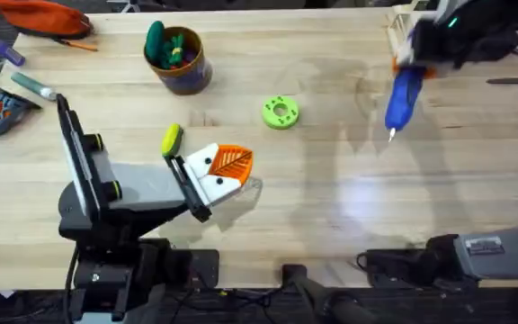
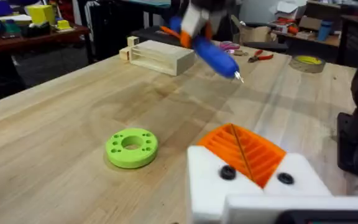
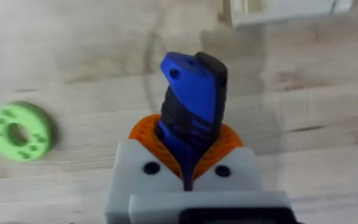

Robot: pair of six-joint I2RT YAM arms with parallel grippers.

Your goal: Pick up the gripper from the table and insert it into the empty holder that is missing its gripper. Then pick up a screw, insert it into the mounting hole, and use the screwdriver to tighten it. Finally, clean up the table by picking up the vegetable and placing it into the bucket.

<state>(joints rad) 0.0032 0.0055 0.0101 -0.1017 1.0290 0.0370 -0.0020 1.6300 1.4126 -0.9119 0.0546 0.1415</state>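
Nearest you, your left hand (image 1: 235, 165) rested low over the desk (image 1: 331, 207) with its orange fingers (image 2: 244, 152) pressed together and nothing between them, the vegetable (image 1: 171, 140) lying just beside it and the green disc (image 1: 281, 112) a little farther out. Beyond that, near the far right corner, your right hand (image 3: 188, 155) was clenched on the screwdriver (image 1: 403, 99), lifted above the desk with its tip pointing down toward you, close to the wooden box (image 2: 160, 56). The bucket (image 1: 180, 61) stood at the far left.

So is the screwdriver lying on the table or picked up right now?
Picked up. The right gripper is shut on the screwdriver, which hangs above the table with its tip pointing down, clear of the wood.
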